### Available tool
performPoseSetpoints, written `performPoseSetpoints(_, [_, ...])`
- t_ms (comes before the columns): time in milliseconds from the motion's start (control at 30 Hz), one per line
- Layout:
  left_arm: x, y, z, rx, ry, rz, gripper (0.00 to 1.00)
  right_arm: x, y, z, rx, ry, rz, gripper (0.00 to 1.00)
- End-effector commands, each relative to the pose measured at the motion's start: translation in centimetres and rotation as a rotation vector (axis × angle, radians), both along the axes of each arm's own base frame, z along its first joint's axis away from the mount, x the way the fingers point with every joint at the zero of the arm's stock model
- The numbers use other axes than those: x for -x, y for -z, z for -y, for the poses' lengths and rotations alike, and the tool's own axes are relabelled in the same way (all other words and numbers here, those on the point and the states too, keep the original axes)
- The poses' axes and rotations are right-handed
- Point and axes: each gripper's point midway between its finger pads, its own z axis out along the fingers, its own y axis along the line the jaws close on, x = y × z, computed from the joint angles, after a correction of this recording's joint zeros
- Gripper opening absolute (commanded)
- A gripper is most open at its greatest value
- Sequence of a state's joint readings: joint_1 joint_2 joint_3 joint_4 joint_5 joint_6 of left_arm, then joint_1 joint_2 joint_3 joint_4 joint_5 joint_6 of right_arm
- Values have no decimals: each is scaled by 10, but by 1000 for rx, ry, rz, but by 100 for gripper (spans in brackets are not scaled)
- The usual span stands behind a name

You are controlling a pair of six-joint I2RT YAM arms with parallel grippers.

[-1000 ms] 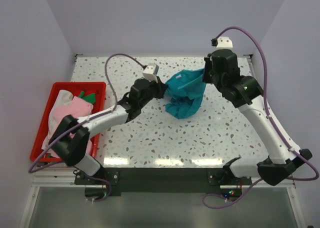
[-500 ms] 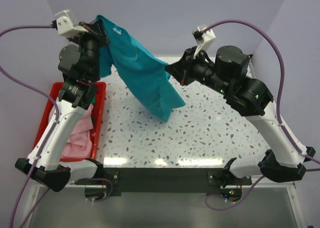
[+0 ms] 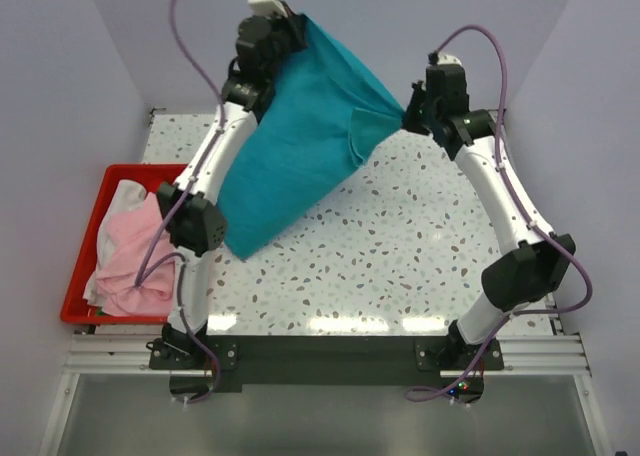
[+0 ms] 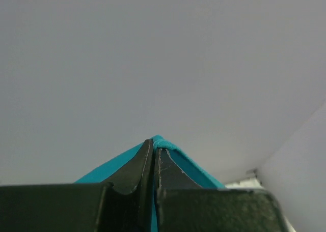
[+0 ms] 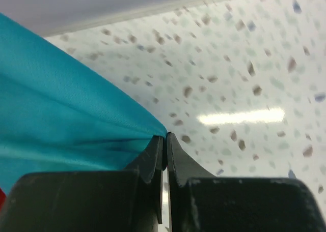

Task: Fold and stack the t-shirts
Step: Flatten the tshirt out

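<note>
We find teal t-shirt (image 3: 295,146) hanging mid-frame above desk (image 3: 420,246); left tool (image 3: 293,28), top centre, and right tool (image 3: 407,116), upper right, each pinching shirt edge. We advise: level both corners, stretch taut, lower flat.

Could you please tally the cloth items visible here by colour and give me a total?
teal t-shirt, stretched in the air: 1
pink cloth, in the red bin: 1
white cloth, in the red bin: 1
Total: 3 in view; the arm hides part of the bin, so there may be more.
</note>
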State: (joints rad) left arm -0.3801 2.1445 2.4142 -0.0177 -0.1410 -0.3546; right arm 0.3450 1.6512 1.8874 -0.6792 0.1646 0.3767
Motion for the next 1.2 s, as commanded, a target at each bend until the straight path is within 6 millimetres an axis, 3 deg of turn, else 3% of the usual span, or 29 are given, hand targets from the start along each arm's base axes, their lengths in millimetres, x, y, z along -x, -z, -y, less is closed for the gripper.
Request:
performPoseSetpoints(0, [-12,72,74,-22,244,-82,0,3,84,50,-68,162,-171,0])
performPoseSetpoints(33, [-17,103,96,-30,294,-120,13,0,101,55,-95,172,-192,0])
performPoseSetpoints(67, [-17,116,106,-17,325,-145,30,1,118,63,-117,200,-226,0])
performPoseSetpoints(100, [-17,126,112,-8,344,-169,48,2,136,80,-127,240,-258,0])
performPoseSetpoints(133, [-15,143,119,-2,363,-212,74,7,168,87,-127,259,-321,0])
performPoseSetpoints(200, [-5,149,123,22,388,-251,80,18,201,105,-167,304,-396,0])
performPoseSetpoints(267, [17,149,114,47,353,-289,86,20,208,111,-205,320,-397,1])
performPoseSetpoints(300, [26,148,109,60,339,-304,87,22,210,118,-208,340,-398,6])
performPoseSetpoints(333, [45,152,93,99,275,-364,86,26,214,121,-206,349,-410,28])
performPoseSetpoints(367, [55,157,82,120,225,-405,85,29,209,123,-201,354,-403,36])
performPoseSetpoints(400, [76,131,64,163,188,-393,84,31,207,125,-194,359,-401,43])
performPoseSetpoints(433, [91,182,48,140,105,-513,83,36,204,125,-194,356,-403,49])
performPoseSetpoints(467, [104,192,36,165,57,-557,81,40,193,127,-191,355,-370,58])
performPoseSetpoints(500, [119,202,23,166,4,-590,78,47,194,125,-182,352,-371,64])
performPoseSetpoints(533, [148,223,5,149,-44,-646,74,53,193,126,-168,353,-372,67])
performPoseSetpoints(567, [159,233,-9,164,-96,-666,73,59,194,127,-149,353,-371,72])
performPoseSetpoints(600, [172,242,-21,169,-133,-690,70,69,190,126,-127,354,-356,72])
performPoseSetpoints(633, [191,265,-44,166,-218,-736,68,74,190,125,-109,353,-353,72])
performPoseSetpoints(667, [198,274,-53,159,-249,-751,68,78,189,124,-81,350,-342,72])
performPoseSetpoints(700, [203,290,-68,151,-290,-777,68,84,188,114,-51,332,-333,72])
performPoseSetpoints(767, [203,307,-78,147,-308,-832,65,87,190,108,17,333,-327,72])
performPoseSetpoints(800, [199,322,-81,126,-331,-867,63,87,191,96,34,303,-327,71])
performPoseSetpoints(867, [191,330,-88,92,-374,-894,60,84,206,85,40,275,-362,69])
performPoseSetpoints(900, [186,347,-88,61,-393,-932,57,83,211,79,51,263,-376,68])
performPoseSetpoints(933, [179,346,-92,51,-420,-935,56,79,221,78,63,264,-390,66])
performPoseSetpoints(1167, [151,393,-109,-10,-558,-1028,52,64,264,64,105,196,-482,66])
